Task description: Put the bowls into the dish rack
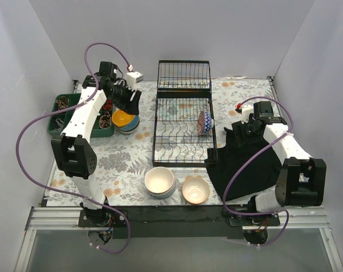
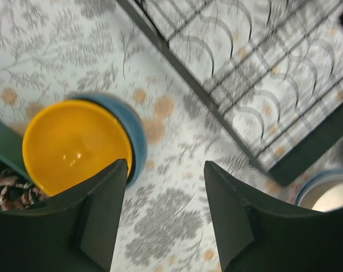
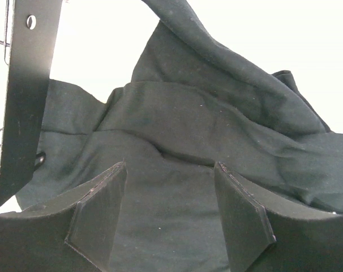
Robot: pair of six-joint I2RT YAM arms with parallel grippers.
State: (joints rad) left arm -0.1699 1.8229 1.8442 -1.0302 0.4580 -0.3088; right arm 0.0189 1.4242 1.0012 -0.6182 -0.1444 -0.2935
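Note:
The black wire dish rack (image 1: 183, 148) stands mid-table, with a blue-and-white patterned bowl (image 1: 204, 123) on edge in its slots. An orange-yellow bowl (image 1: 123, 118) sits nested in a blue bowl (image 1: 133, 125) left of the rack. My left gripper (image 1: 129, 102) hovers just above them, open and empty. In the left wrist view the orange-yellow bowl (image 2: 72, 144) and blue bowl (image 2: 134, 133) lie at the left finger of the gripper (image 2: 166, 178). A cream-white bowl (image 1: 159, 180) and a tan bowl (image 1: 195, 190) sit near the front. My right gripper (image 1: 238, 128) is open over a black cloth (image 3: 183, 124).
A green compartment tray (image 1: 54, 115) with small items stands at the far left behind the left arm. The black cloth (image 1: 245, 167) covers the table right of the rack. The rack's edge (image 3: 25, 96) shows beside the right gripper (image 3: 170, 190). The rack (image 2: 262, 85) fills the left wrist view's upper right.

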